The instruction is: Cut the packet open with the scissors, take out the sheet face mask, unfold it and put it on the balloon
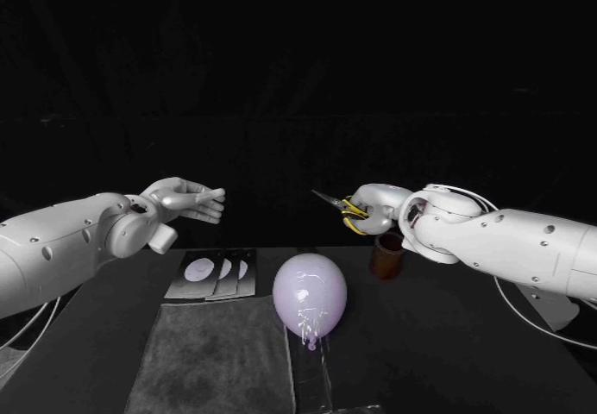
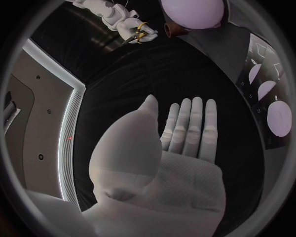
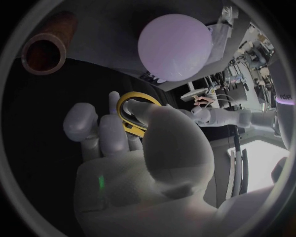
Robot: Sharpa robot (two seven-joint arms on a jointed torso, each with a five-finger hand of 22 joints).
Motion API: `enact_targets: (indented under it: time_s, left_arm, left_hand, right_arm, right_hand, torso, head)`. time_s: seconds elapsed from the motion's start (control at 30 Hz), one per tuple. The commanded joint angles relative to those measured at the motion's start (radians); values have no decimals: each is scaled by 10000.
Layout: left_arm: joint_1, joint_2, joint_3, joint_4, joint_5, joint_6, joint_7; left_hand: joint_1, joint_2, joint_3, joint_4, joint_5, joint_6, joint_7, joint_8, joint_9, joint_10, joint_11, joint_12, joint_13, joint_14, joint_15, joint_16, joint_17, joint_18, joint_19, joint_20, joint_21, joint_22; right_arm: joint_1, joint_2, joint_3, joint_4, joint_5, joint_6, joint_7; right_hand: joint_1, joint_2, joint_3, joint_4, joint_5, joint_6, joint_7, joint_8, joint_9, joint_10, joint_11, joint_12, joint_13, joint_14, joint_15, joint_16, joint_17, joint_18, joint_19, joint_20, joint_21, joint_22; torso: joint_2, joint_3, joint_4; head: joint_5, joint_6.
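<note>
A pale purple balloon (image 1: 309, 293) (image 2: 191, 11) (image 3: 174, 53) lies at the middle of the table. Left of it, three dark packets (image 1: 211, 274) (image 2: 277, 116) with white ovals lie fanned side by side. My right hand (image 1: 371, 203) (image 2: 120, 17) (image 3: 135, 143) is raised behind the balloon and grips the yellow-handled scissors (image 1: 346, 212) (image 2: 140, 33) (image 3: 132, 111), blades pointing left. My left hand (image 1: 186, 200) (image 2: 185, 143) hovers above the packets, fingers stretched out straight, holding nothing.
A brown cylindrical cup (image 1: 388, 255) (image 2: 171, 29) (image 3: 43, 52) stands right of the balloon, under my right hand. A grey mat (image 1: 218, 354) covers the table in front of the packets.
</note>
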Motion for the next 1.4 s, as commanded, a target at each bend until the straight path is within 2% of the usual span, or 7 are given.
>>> enact_targets:
  time_s: [0.03, 0.33, 0.6, 0.97, 1.07, 1.23, 1.4]
  left_arm:
    - [-163, -233, 21, 347, -326, -842, 1565]
    - [-666, -995, 22, 1030, -1315, -1686, 2820]
    - [-1095, -1402, 19, 1425, -2431, -2256, 3253]
    - [-1910, -1391, 13, 1473, -3880, -3885, 2521]
    - [-2006, -1288, 12, 1376, -3848, -4255, 2041]
    - [-2126, -982, 13, 1100, -3333, -4517, 497]
    - [-2156, -678, 17, 694, -3283, -4348, -754]
  left_hand:
    - [860, 73, 335, -269, -28, 340, -82, 49, -21, 457, -183, 163, 54, 466, -199, 300, 134, 90, 325, -89, 183, 61]
    - [1777, -367, 1062, 203, -34, 863, -116, -423, -325, 889, -240, -177, -84, 376, -242, 498, 309, 41, 387, -184, 221, 25]
    - [1800, -791, 1308, 583, -58, 733, 46, -869, -511, 627, -6, -652, -107, -638, 97, -172, 84, -176, -701, 107, -448, -243]
    - [1047, -1093, 536, 613, -40, -281, 275, -1634, -769, -1525, 589, -750, -140, -2703, 749, -1427, -895, -873, -3423, 118, -870, -346]
    - [870, -1079, -52, 639, -45, -621, 288, -1813, -815, -2089, 647, -735, -129, -3428, 838, -1508, -1259, -937, -3550, 116, -859, -340]
    - [425, -934, -798, 664, -36, -689, 675, -1829, -793, -1971, 748, -569, -85, -1974, 768, -1072, -865, -824, -2689, 93, -660, -224]
    - [29, -1571, -1691, 707, 7, -907, 821, -1831, -763, -2103, 769, -448, -68, -1810, 743, -667, -805, -583, -1397, 67, -326, -65]
  right_arm:
    - [18, -377, 2, 427, 3567, -851, 1386]
    - [-13, -1454, -17, 1299, 7011, -831, 2396]
    - [-147, -1887, -27, 1505, 8919, -658, 2685]
    - [-442, -1947, -32, 1947, 10076, -273, 2703]
    - [-470, -1949, -32, 2016, 10110, -278, 2649]
    - [-509, -1951, -33, 2093, 10114, -301, 2540]
    - [-528, -1940, -34, 2107, 10077, -303, 2501]
  right_hand:
    - [246, 110, 50, -18, 25, 49, 57, -63, 17, 2063, -829, -43, -17, -30, -1, -17, 21, 81, 12, 9, 21, 30]
    - [268, 53, 38, -49, 23, 56, 60, -68, 33, 2088, -827, -108, -37, -22, -1, -45, 1, 91, -1, 13, -38, 0]
    - [422, -47, 3, -262, 57, 69, 54, -69, 99, 2182, -838, -284, -92, 57, -12, 2, 146, 79, 75, 9, 7, 44]
    - [437, 3, -6, -286, 37, 109, 49, -56, 132, 2287, -844, -330, -103, 108, -18, 61, 263, 57, 150, 4, 105, 112]
    - [437, 3, -6, -286, 37, 109, 49, -56, 132, 2287, -844, -330, -103, 108, -18, 61, 263, 57, 150, 4, 105, 112]
    - [427, 17, -12, -278, 29, 114, 49, -56, 138, 2305, -845, -342, -106, 112, -19, 58, 257, 60, 149, 3, 90, 105]
    - [427, 17, -12, -278, 29, 114, 49, -56, 138, 2305, -845, -342, -106, 112, -19, 58, 257, 60, 149, 3, 90, 105]
  torso:
    - [9, 5, -10]
    - [-25, 32, 0]
    - [-11, 34, 27]
    - [2, -9, 18]
    - [2, -17, 19]
    - [13, -21, 33]
    - [-1, -7, 18]
  head:
    - [126, -45]
    - [703, -285]
    - [1309, -557]
    - [2618, -1054]
    - [2736, -1098]
    - [2884, -1162]
    - [2979, -1211]
